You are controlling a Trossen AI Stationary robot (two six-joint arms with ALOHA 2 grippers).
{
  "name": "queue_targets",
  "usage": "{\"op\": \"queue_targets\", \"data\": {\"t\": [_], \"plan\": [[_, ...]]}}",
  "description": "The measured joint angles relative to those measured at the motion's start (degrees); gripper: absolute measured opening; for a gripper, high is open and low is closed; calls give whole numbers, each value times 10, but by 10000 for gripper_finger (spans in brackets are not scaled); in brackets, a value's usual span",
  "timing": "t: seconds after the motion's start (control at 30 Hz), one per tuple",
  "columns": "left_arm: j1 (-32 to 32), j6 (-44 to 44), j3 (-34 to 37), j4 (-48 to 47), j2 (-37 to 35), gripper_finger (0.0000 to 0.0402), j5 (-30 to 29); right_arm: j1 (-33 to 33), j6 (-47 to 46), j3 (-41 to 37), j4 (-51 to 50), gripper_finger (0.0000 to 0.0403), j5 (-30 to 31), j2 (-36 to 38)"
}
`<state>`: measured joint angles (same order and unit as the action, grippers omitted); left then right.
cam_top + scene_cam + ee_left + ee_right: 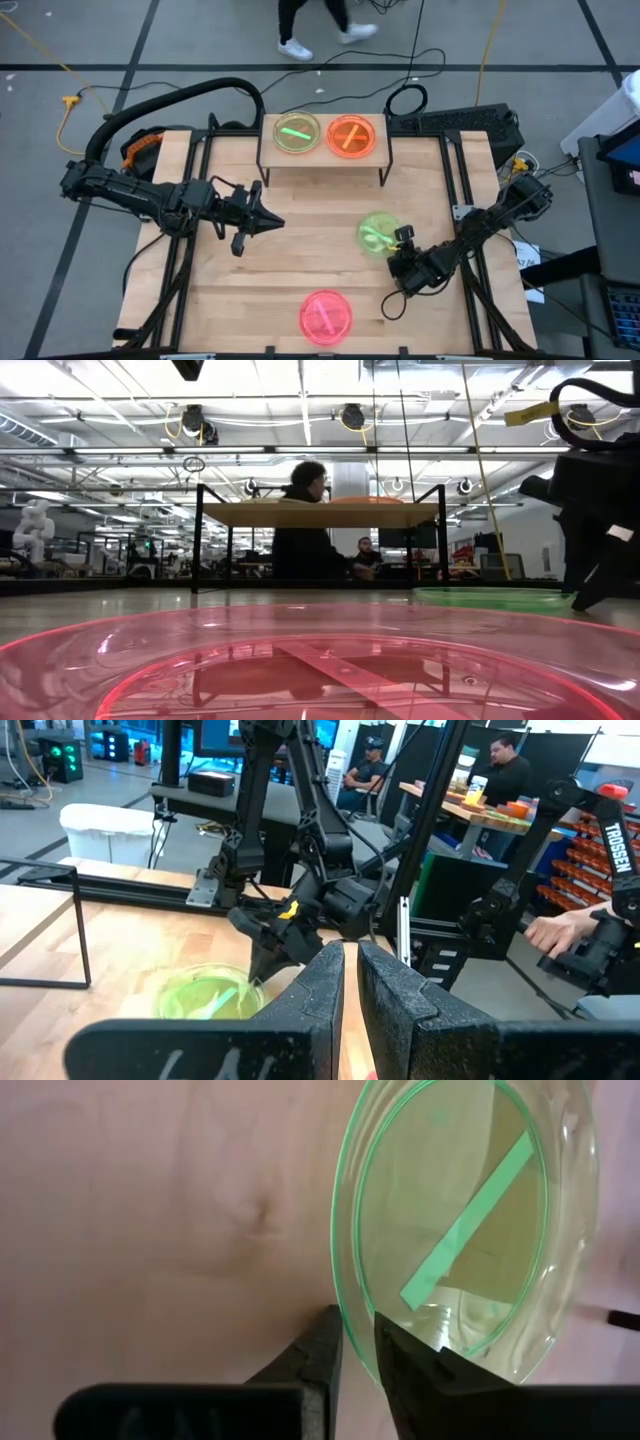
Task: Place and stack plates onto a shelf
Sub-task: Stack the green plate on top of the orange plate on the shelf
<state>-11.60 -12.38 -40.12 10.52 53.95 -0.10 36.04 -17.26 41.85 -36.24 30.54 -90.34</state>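
the right gripper [358,1342] is pinching the rim of a green plate [378,233] lying on the surface [290,270], jaws nearly closed on its edge, probably to lift it toward the shelf [322,156]. the left gripper [268,222] is waiting, jaws closed on nothing.

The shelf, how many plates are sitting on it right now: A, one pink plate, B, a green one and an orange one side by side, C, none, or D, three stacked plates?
B: the high view shows a green plate and an orange plate lying side by side on the shelf, while another green plate and a pink plate lie on the table.
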Motion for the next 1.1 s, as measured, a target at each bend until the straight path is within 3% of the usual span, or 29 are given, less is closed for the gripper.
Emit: {"op": "queue_targets", "data": {"t": [0.17,0.3,0.57,0.93,1.1], "plan": [[0,-1,0,0,0,37,0,-15,10,-6,26,45,-1,-23],[0,-1,0,0,0,37,0,-15,13,-7,27,12,4,-35],[0,-1,0,0,0,37,0,-8,4,9,25,0,28,-3],[0,0,0,0,0,37,0,4,116,139,34,0,92,19],[0,0,0,0,0,37,0,-4,225,220,35,0,184,20]]}}
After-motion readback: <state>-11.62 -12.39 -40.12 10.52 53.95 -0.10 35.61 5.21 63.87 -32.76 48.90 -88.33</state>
